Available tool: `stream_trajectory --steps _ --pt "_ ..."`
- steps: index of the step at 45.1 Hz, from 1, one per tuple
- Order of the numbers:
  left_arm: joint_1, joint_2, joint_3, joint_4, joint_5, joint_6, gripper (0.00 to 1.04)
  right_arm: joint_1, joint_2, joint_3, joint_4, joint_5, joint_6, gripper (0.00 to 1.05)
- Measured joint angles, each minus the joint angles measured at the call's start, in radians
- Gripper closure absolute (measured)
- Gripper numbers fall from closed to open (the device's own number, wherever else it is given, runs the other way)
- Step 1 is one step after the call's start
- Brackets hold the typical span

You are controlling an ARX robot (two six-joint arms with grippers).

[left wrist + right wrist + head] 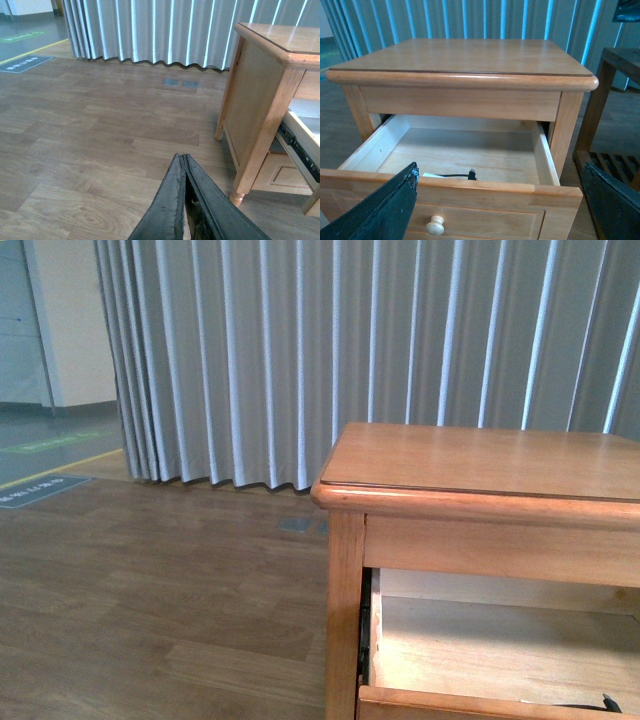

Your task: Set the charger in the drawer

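Observation:
The drawer [470, 192] of the honey-brown cabinet [465, 57] stands pulled open, its pale knob [435, 225] low on the front. The charger [432, 175] lies inside just behind the drawer front; only a white sliver and its black cable with plug tip [471, 174] show. My right gripper [500, 200] is open and empty, its fingers either side of the drawer front, in front of it. My left gripper [182, 162] is shut on nothing, over the floor left of the cabinet [260, 100]. The open drawer also shows in the front view [500, 650].
A dark wooden rack [612, 115] stands close to the cabinet's right side. Grey pleated curtains [350, 350] hang behind. Wood-plank floor [150, 590] stretches to the left. The shallower lower drawer front [285, 175] shows in the left wrist view.

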Motion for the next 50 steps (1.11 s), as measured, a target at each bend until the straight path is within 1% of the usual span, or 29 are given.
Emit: stream_trajectory --steps 13,14,15,16,17,18,20,23,24,28,32,34,37,41,45,50 --pt "0.0 -0.005 0.0 0.0 0.0 0.0 1.01 0.0 0.0 0.0 0.0 0.001 -0.001 0.08" --pt "0.0 -0.005 0.0 0.0 0.0 0.0 0.98 0.016 -0.008 -0.008 0.019 0.053 -0.024 0.08" --pt "0.0 -0.005 0.0 0.0 0.0 0.0 0.93 0.043 -0.013 -0.02 0.053 0.138 -0.08 0.08" --pt "0.0 -0.005 0.0 0.0 0.0 0.0 0.89 0.061 -0.013 -0.025 0.066 0.183 -0.116 0.08" --pt "0.0 -0.005 0.0 0.0 0.0 0.0 0.88 0.069 -0.012 -0.026 0.071 0.203 -0.124 0.08" --pt "0.0 -0.005 0.0 0.0 -0.002 0.0 0.83 0.092 -0.003 -0.026 0.08 0.251 -0.182 0.08" --pt "0.0 -0.005 0.0 0.0 0.0 0.0 0.75 0.108 0.024 -0.018 0.073 0.28 -0.229 0.08" --pt "0.0 -0.005 0.0 0.0 0.0 0.0 0.64 0.133 0.093 -0.011 0.069 0.297 -0.268 0.08" --pt "0.0 -0.005 0.0 0.0 0.0 0.0 0.59 0.143 0.137 -0.006 0.067 0.296 -0.285 0.08" --pt "0.0 -0.005 0.0 0.0 0.0 0.0 0.43 0.171 0.301 0.02 0.097 0.318 -0.301 0.08" --pt "0.0 -0.005 0.0 0.0 0.0 0.0 0.22 0.208 0.544 0.071 0.133 0.314 -0.307 0.08" --pt "0.0 -0.005 0.0 0.0 0.0 0.0 0.13 0.224 0.64 0.089 0.157 0.311 -0.307 0.08" --pt "0.0 -0.005 0.0 0.0 0.0 0.001 0.05 0.243 0.724 0.102 0.186 0.315 -0.304 0.08" --pt "0.0 -0.005 0.0 0.0 0.0 0.002 0.07 0.275 0.85 0.136 0.194 0.313 -0.285 0.08" --pt "0.0 -0.005 0.0 0.0 0.0 0.002 0.06 0.303 0.966 0.189 0.18 0.278 -0.254 0.08" --pt "0.0 -0.005 0.0 0.0 0.0 0.002 0.06 0.326 1.062 0.234 0.212 0.277 -0.245 0.08"
